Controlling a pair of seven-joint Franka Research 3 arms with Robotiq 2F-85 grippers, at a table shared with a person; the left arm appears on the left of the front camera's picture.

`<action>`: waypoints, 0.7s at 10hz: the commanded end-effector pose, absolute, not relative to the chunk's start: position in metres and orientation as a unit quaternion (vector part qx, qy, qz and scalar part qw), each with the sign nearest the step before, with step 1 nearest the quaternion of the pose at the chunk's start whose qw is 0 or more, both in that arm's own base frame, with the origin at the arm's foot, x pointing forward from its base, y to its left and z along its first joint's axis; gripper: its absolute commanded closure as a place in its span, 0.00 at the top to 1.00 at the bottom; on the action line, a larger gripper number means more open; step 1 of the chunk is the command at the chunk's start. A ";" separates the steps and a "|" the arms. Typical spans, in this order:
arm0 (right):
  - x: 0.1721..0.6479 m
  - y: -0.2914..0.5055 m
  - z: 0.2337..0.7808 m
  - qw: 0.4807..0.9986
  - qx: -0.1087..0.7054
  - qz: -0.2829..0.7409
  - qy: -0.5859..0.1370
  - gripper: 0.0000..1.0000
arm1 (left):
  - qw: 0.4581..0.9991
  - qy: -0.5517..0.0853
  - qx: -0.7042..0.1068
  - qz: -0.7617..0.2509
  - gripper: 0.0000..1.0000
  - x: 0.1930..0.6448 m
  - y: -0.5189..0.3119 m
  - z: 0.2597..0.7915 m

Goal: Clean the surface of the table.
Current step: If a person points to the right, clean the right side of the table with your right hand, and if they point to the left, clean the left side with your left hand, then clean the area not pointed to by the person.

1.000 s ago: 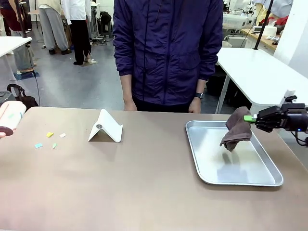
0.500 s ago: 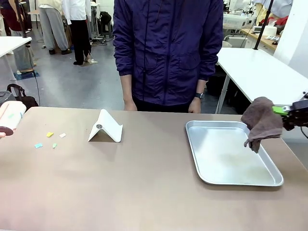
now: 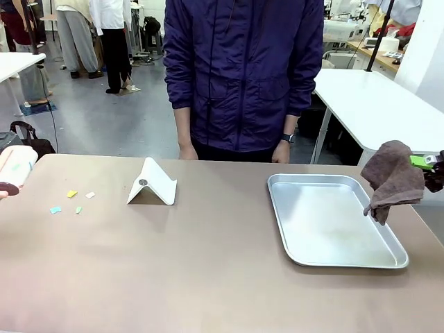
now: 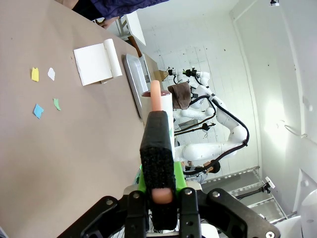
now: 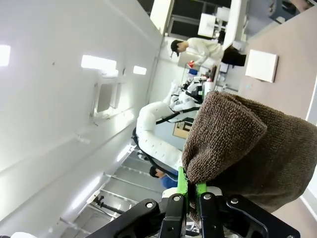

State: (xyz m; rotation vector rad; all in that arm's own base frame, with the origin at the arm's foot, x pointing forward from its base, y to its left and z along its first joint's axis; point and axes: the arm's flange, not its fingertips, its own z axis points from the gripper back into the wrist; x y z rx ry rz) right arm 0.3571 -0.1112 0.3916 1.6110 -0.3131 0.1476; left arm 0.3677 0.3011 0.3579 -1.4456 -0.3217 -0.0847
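Cloth (image 3: pixel 394 179), pinched in right gripper (image 3: pixel 424 164): brown terry, rough looped pile, matt. Tray (image 3: pixel 326 225), just below and beside that gripper: bare metal, smooth, showed soft dull shine. Table (image 3: pixel 208 277) under both grippers: brown-taupe top, smooth, matt. Stand (image 3: pixel 152 184), well away from right gripper: white, smooth, matt, looked like plastic. Scraps (image 3: pixel 71 193) beyond stand: thin coloured paper. Left gripper (image 4: pixel 161 124): held handle was black, coarse-grained. Roller (image 4: pixel 163 101) clamped there looked white, smooth.
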 end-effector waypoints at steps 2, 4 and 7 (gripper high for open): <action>0.361 -0.110 0.396 0.672 0.724 0.077 -0.133 0.07 | 0.737 -0.141 -0.660 -0.034 0.00 0.366 0.300 0.363; 0.361 -0.110 0.396 0.672 0.724 0.077 -0.133 0.07 | 0.737 -0.141 -0.660 -0.034 0.00 0.366 0.300 0.363; 0.361 -0.110 0.396 0.672 0.724 0.077 -0.133 0.07 | 0.737 -0.141 -0.660 -0.034 0.00 0.366 0.300 0.363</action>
